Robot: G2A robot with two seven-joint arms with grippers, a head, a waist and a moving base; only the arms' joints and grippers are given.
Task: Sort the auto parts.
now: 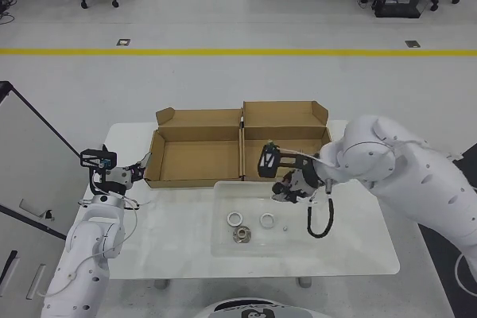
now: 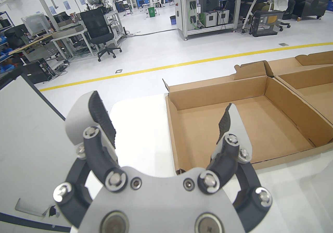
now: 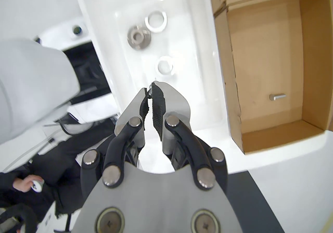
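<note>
So, left gripper (image 1: 141, 168) sits wide open and empty at centre-left by the left box (image 1: 195, 159), while mid-frame the right gripper (image 3: 150, 90) is shut on nothing above the tray (image 1: 226, 203), so I'd open it and line up with the tiny part in the tray before squeezing.

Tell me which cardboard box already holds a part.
The box beside the right gripper: a metal pin lies on its floor; the other box holds none.

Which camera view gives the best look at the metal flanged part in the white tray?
The right wrist view: the metal flanged part is close there, its centre hole plain, beside a white ring. The top view gives it as a small grey spot. The left wrist view faces a cardboard box.
</note>
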